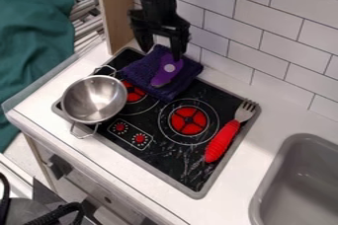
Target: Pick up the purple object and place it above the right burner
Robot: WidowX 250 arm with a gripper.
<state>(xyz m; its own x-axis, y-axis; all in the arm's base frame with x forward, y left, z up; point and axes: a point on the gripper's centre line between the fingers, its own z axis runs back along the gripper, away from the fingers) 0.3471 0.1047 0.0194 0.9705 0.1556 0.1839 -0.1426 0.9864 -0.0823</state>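
Closest to the camera is the gray sink (267, 180), way out from your claw (159, 49), then the red-handled fork (223, 141). The steel pot (94, 106) is nearer your claw. Your purple object (164, 75) lies on the dark purple cloth (140, 72) just below the claw, whose fingers are spread apart.

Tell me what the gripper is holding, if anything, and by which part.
Nothing, as far as the picture shows: the gripper has its fingers spread, and the purple object lies on the dark purple cloth.
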